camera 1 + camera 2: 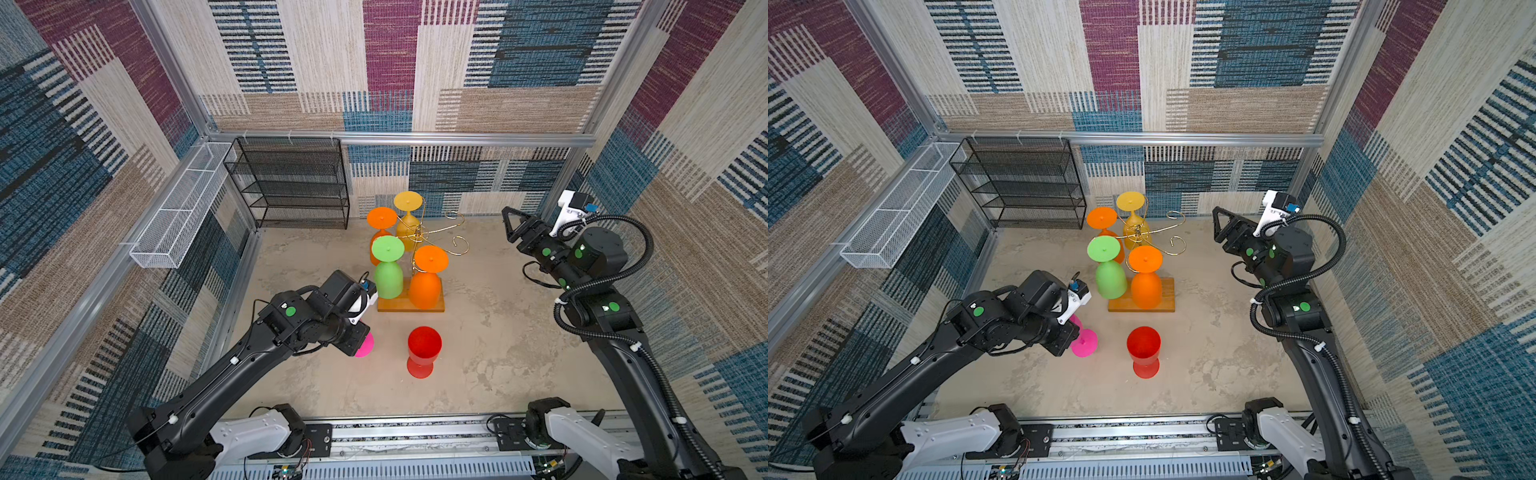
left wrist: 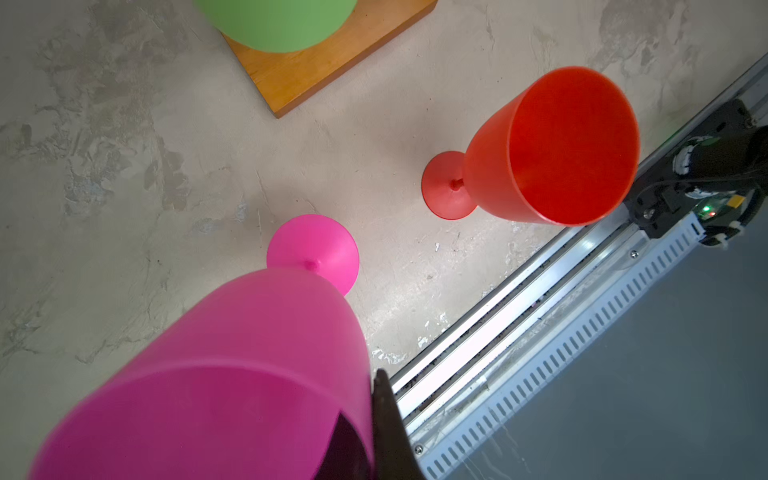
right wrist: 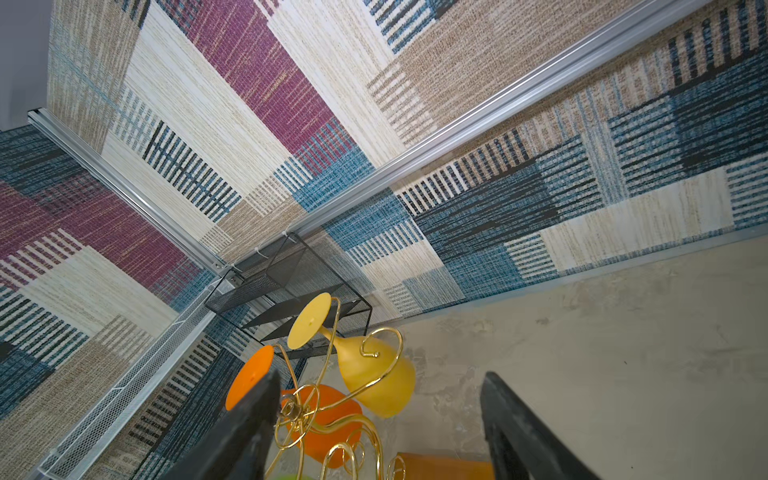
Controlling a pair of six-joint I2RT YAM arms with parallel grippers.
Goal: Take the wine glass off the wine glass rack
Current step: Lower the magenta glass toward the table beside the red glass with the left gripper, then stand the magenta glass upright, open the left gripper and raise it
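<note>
- My left claw (image 2: 370, 432) was clenched on the pink glass (image 2: 232, 353) at its rim, one finger inside, holding it foot-down, I judged for standing near the red glass (image 1: 424, 345).
- It was off the rack (image 1: 1167, 299), foot low by the table (image 2: 124, 166); contact unclear.
- My right claw (image 1: 508, 226) gaped beside the rack, empty.

rack (image 2: 316, 75): gold wire, amber base
held glass (image 2: 232, 374): pink
standing glass (image 2: 573, 145): red
racked glasses (image 1: 388, 278): green, yellow, two orange
shelf (image 1: 291, 183): black mesh
basket (image 1: 174, 224): white mesh

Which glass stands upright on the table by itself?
The red glass: mouth up on its own foot, untouched. The pink glass is held by the left gripper; the other four hang inverted on the rack.
</note>
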